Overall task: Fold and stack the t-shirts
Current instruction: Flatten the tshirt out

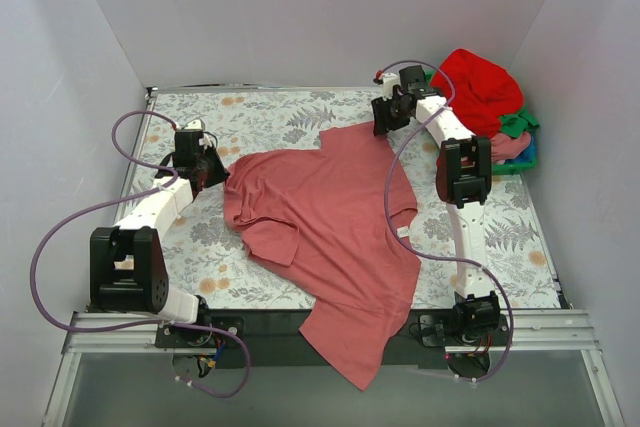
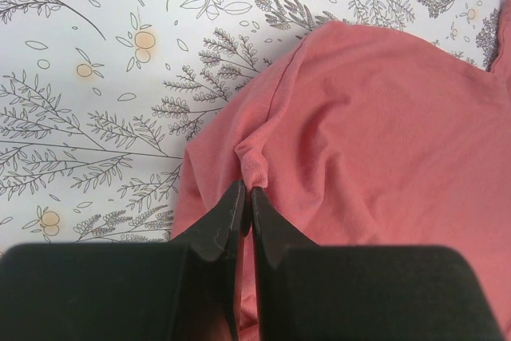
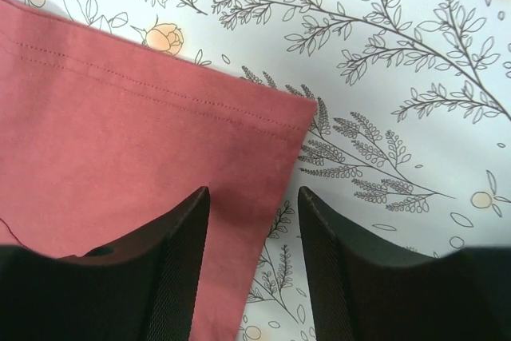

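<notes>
A dusty rose-pink t-shirt [image 1: 330, 217] lies spread across the floral table, its lower part hanging over the near edge. My left gripper [image 1: 213, 173] sits at the shirt's left edge; in the left wrist view the gripper [image 2: 247, 191] is shut on a small pinched ridge of the shirt [image 2: 383, 133]. My right gripper [image 1: 386, 117] is at the shirt's far corner. The right wrist view shows this gripper [image 3: 251, 193] open, its fingers either side of the flat side edge of the shirt [image 3: 120, 133], just below the hemmed corner. Other t-shirts are piled at the back right: red [image 1: 480, 85], green [image 1: 516, 125], pink [image 1: 505, 147].
The pile rests in a basket [image 1: 527, 159] against the right wall. White walls close in the table on three sides. The floral tablecloth [image 1: 250, 112] shows bare at the back left and at the front right [image 1: 510, 237].
</notes>
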